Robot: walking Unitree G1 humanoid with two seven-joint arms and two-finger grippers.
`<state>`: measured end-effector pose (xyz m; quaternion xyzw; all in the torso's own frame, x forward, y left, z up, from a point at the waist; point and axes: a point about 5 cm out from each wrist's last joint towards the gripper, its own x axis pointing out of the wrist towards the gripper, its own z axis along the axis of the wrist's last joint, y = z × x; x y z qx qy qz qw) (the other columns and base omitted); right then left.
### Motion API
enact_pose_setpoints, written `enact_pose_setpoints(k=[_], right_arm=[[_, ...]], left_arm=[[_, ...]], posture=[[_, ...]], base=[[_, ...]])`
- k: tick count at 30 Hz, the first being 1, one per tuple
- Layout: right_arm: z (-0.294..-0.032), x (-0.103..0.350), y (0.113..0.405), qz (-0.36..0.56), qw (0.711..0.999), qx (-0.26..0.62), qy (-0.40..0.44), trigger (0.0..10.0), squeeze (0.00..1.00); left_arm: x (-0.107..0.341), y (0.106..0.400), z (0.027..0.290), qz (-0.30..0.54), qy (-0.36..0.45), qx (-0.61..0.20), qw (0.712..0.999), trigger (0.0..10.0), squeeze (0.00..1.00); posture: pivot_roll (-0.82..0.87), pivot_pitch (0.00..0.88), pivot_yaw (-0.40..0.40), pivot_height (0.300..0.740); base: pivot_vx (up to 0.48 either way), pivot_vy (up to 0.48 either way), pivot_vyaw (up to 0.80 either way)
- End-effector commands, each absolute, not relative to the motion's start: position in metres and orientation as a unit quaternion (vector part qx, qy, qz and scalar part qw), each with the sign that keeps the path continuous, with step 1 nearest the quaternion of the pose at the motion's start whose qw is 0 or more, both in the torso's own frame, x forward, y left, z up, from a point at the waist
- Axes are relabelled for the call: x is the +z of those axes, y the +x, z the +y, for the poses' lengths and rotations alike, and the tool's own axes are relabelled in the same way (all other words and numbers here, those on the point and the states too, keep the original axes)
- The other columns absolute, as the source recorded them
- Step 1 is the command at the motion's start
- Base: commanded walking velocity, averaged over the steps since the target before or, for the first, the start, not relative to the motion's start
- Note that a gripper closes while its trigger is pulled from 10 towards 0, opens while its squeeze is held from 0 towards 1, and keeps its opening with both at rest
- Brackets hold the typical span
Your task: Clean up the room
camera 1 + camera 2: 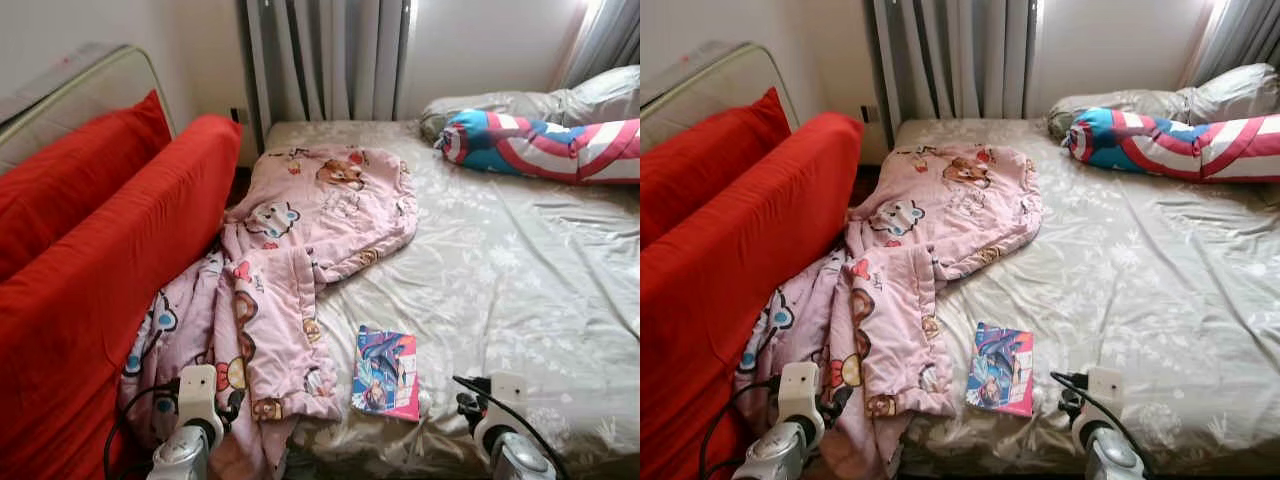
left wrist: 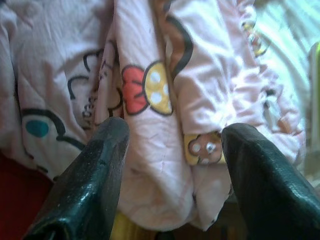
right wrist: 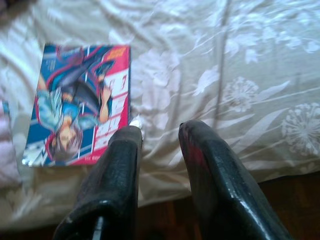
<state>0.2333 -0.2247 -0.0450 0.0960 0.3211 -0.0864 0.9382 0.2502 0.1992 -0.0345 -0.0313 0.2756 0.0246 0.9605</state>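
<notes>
Bed centre: the bed sheet point(image 1: 520, 270) lies open between the pink blanket point(image 1: 300, 240) and the long striped pillow point(image 1: 545, 145); a tool can pass freely here.
Bed left side: the pink blanket is bunched and spills over the edge, blocking the gap toward the red cushions point(image 1: 110, 280).
Near edge: a comic book point(image 1: 386, 373) lies flat beside the blanket's lower fold, a low obstacle.
Left tool point(image 2: 172, 137): fingers spread apart, pink blanket directly ahead.
Right tool point(image 3: 159, 131): fingers parted, at the bed's edge just beside the comic book; bare sheet ahead.
Headboard end: striped pillow and grey pillows point(image 1: 530, 100) occupy the far right corner.
</notes>
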Motion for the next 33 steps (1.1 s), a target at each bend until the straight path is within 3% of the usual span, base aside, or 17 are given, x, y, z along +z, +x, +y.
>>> enact_pose_setpoints(k=[1,11,13,14,16,18,27,33], right_arm=[[-0.223,-0.045,0.233,0.307,0.941,-0.093,0.111,10.0,0.0],[-0.222,-0.041,0.234,0.271,0.953,-0.084,0.107,10.0,0.0],[-0.199,0.019,0.301,0.12,0.987,-0.052,0.089,10.0,0.0],[-0.195,0.028,0.308,0.098,0.99,-0.047,0.087,10.0,0.0],[-0.196,0.031,0.309,0.09,0.991,-0.048,0.085,10.0,0.0],[-0.198,0.033,0.308,0.08,0.993,-0.04,0.072,10.0,0.0],[-0.203,0.034,0.296,0.034,0.998,-0.03,0.037,10.0,0.0],[-0.193,0.03,0.279,0.009,0.999,-0.027,0.023,10.0,0.0]], left_arm=[[-0.035,0.248,0.201,0.264,-0.05,0.037,0.963,10.0,0.0],[-0.03,0.248,0.201,0.222,-0.057,0.039,0.972,10.0,0.0],[-0.03,0.247,0.199,0.218,-0.048,0.031,0.974,10.0,0.0],[-0.03,0.247,0.199,0.217,-0.047,0.03,0.974,10.0,0.0],[0.018,0.292,0.213,0.11,-0.04,0.017,0.993,10.0,0.0],[0.049,0.313,0.22,0.045,-0.022,0.011,0.999,10.0,0.0],[0.058,0.308,0.222,-0.002,0.014,-0.018,1.0,10.0,0.0],[0.065,0.299,0.221,-0.046,0.03,-0.045,0.997,10.0,0.0]], posture=[[-0.05,0.0,0.045,0.74],[-0.06,0.0,0.046,0.74],[-0.05,0.0,0.043,0.74],[-0.05,0.0,0.043,0.74],[-0.05,0.0,0.044,0.74],[-0.07,0.0,0.053,0.74],[-0.09,0.0,0.056,0.74],[-0.08,0.0,0.042,0.74]], base=[[0.0,0.0,0.0],[0.0,0.0,0.0],[0.0,0.0,0.0],[0.0,0.0,0.0],[0.0,0.0,0.0],[0.0,0.0,0.0],[0.0,0.0,0.0],[0.0,0.0,0.0]])
